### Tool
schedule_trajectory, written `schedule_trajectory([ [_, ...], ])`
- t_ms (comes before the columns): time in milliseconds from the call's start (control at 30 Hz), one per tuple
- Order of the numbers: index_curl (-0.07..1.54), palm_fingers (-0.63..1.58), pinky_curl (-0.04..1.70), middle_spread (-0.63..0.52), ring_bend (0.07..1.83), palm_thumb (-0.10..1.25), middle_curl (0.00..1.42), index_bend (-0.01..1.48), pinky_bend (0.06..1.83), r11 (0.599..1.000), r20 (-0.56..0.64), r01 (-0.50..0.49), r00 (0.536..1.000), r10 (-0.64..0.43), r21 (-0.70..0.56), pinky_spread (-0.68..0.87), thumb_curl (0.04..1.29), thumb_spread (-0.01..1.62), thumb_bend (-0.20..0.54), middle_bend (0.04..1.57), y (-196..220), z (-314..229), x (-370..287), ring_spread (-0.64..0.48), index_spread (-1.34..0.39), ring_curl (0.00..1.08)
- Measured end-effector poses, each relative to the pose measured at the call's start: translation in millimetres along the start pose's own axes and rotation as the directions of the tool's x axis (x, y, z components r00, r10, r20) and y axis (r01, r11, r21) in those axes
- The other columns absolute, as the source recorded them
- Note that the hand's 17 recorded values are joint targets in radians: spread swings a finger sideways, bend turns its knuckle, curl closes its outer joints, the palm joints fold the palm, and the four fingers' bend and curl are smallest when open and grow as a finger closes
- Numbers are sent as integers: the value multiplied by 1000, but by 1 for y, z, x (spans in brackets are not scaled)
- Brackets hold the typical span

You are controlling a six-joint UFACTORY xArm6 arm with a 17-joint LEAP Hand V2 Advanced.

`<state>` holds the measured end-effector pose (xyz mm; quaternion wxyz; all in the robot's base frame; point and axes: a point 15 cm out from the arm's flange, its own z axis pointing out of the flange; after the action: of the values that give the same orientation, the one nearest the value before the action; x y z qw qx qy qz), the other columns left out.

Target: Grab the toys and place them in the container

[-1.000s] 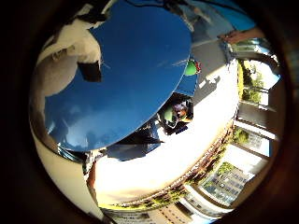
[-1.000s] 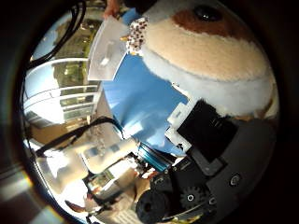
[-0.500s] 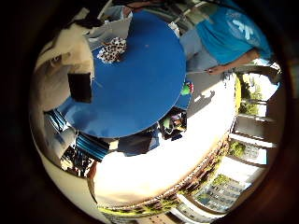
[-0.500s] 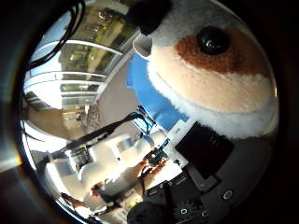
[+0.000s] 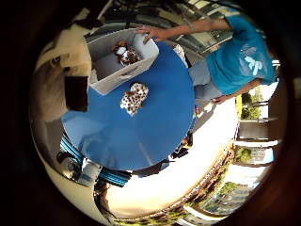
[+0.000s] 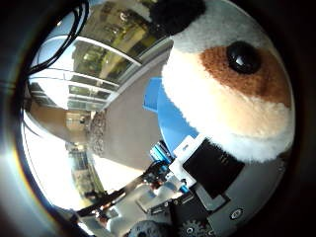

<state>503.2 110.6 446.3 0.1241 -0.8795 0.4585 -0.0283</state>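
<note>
The robot hand (image 6: 197,197) holds a plush toy (image 6: 232,94) tight against its palm in the thumb-side view, fingers apparently curled round it (only one fingertip shows clearly). In the little-finger view, the round blue tabletop (image 5: 141,136) lies well below; the container (image 5: 113,77) sits at its 11 o'clock edge, a toy already inside, a spotted toy (image 5: 134,97) just beside it. A person's hand (image 5: 153,33) touches the container's rim. The container lies off-centre, so I judge the carry must shift toward it.
</note>
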Motion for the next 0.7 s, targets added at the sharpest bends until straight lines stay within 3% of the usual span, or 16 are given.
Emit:
schedule_trajectory([
  [300,1325,786,894,-162,1584,972,1004,459,1636,985,-34,-47,998,53,165,111,895,1035,-15,1418,-93,58,-16,-113,-1280,824],
  [467,1373,796,900,-159,1583,945,995,450,1621,975,-37,-57,997,66,216,112,909,1020,-20,1414,-125,89,-26,-108,-1270,815],
  [700,1395,846,879,-139,1489,768,938,524,1484,969,-45,-70,996,83,235,137,860,1018,-46,1332,-146,137,-19,-56,-1242,753],
])
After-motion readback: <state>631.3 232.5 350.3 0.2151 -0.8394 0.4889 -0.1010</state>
